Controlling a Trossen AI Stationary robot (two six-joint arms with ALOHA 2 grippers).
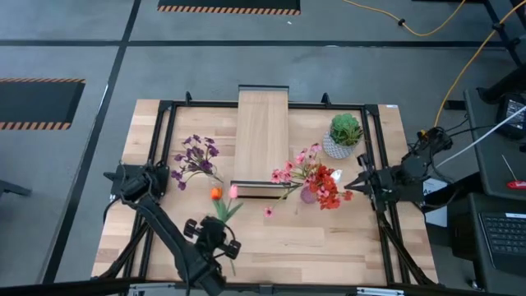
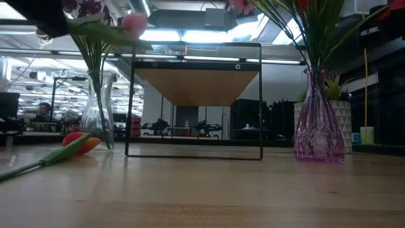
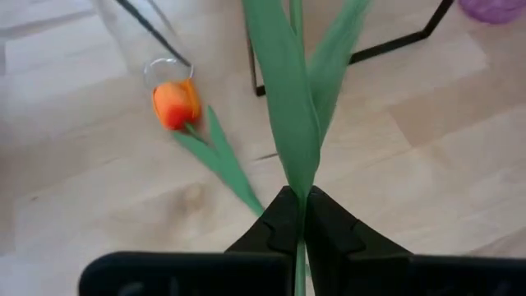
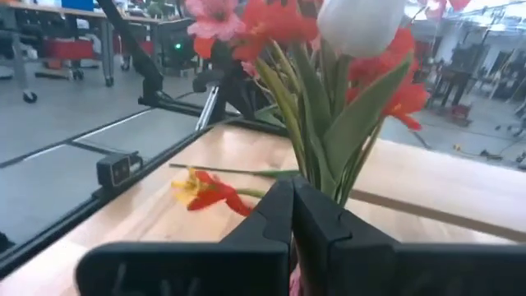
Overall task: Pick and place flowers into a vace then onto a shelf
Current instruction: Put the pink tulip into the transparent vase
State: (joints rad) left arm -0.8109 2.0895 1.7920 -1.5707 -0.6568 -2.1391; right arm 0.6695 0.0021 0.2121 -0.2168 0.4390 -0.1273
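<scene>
Both grippers are pressed together at this moment, and we start with the left gripper (image 1: 220, 230), which sits near the front edge of the table (image 1: 329, 247) and pinches the green stem of a pink tulip (image 1: 233, 191); in its wrist view the dark fingers (image 3: 279, 222) clamp the stem just below the long leaves. Just beside that stem an orange tulip (image 1: 215, 194) lies flat on the wood, its bloom close to the base of a clear glass vase (image 2: 98, 114). That vase holds the purple cluster (image 1: 196, 156) and stands to the left of the shelf (image 1: 262, 136), the long light-wood stand with a dark-framed hollow end facing the front. From table height we see the pink tulip's head (image 2: 133, 24) raised high beside the clear vase's stems. Right of the shelf's front end stands a purple glass vase (image 2: 318, 130) filled with pink blossoms (image 1: 297, 168) and red blooms (image 1: 326, 187). Behind it, near the back right corner, a round green plant in a white pot (image 1: 344, 136) stands apart from the vases. At the far right, the right gripper (image 1: 360, 183) hovers just beside the red blooms with its jaws closed and holding nothing we can make out; its wrist view shows a white bud (image 4: 362, 25) among the bouquet.
</scene>
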